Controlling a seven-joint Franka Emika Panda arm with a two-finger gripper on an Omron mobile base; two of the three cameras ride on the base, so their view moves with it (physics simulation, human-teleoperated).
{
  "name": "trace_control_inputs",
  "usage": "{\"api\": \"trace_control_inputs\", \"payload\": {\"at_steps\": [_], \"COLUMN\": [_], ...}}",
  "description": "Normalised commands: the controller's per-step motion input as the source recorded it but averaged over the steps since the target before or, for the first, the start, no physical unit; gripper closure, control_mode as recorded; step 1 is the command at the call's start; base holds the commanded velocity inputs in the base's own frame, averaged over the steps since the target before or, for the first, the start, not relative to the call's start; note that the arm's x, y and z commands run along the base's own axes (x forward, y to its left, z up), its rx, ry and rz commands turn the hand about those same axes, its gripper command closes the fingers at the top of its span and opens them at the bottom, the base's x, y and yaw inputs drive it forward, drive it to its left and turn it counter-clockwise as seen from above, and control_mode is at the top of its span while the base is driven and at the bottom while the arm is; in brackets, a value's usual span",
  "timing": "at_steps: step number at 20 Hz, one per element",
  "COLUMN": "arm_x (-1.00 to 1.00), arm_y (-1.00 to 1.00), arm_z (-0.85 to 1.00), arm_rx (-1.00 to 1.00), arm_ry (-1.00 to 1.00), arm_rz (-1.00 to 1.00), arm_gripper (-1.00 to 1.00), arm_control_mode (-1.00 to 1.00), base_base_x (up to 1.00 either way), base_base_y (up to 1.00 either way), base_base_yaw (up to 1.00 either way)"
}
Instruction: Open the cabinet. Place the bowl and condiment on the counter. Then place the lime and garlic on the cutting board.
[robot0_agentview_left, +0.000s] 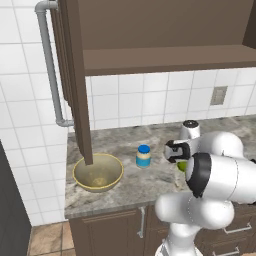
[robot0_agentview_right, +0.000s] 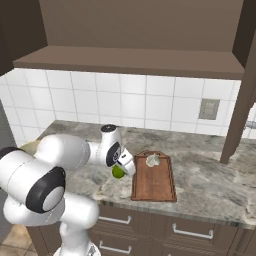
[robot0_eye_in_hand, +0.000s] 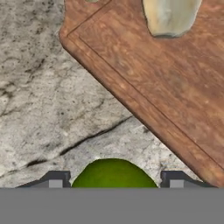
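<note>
My pincer (robot0_eye_in_hand: 113, 186) hangs over the grey-brown marbled stone tabletop (robot0_agentview_right: 210, 180), its tips either side of the small round bright green lime (robot0_eye_in_hand: 113, 174); I cannot tell whether they clamp it. The rectangular reddish-brown wooden cutting board (robot0_agentview_right: 154, 184) lies just beside, near the front edge, with the pale whitish garlic bulb (robot0_agentview_right: 152, 160) on its far end. The olive-beige round bowl (robot0_agentview_left: 98, 172) and the blue-lidded cream jar (robot0_agentview_left: 143, 156) stand toward the left edge.

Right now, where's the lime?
The lime sits between the gripper fingertips, over the counter just left of the cutting board in the right base view; the garlic already lies on that board.
</note>
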Motion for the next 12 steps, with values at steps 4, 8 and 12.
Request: {"api": "trace_control_inputs", "payload": {"at_steps": [4, 8, 12], "arm_x": [-0.4, -0.06, 0.05], "arm_y": [-0.63, -1.0, -0.88], "arm_z": [0.96, 0.39, 0.0], "arm_rx": [0.08, 0.06, 0.01], "arm_ry": [0.0, 0.04, 0.11], "arm_rz": [-0.06, -0.05, 0.0], "arm_gripper": [1.0, 1.0, 1.0], "arm_control_mode": [-1.0, -1.0, -1.0], "base_base_x": [0.0, 0.0, 0.0], "base_base_y": [0.0, 0.0, 0.0], "base_base_yaw": [0.0, 0.0, 0.0]}}
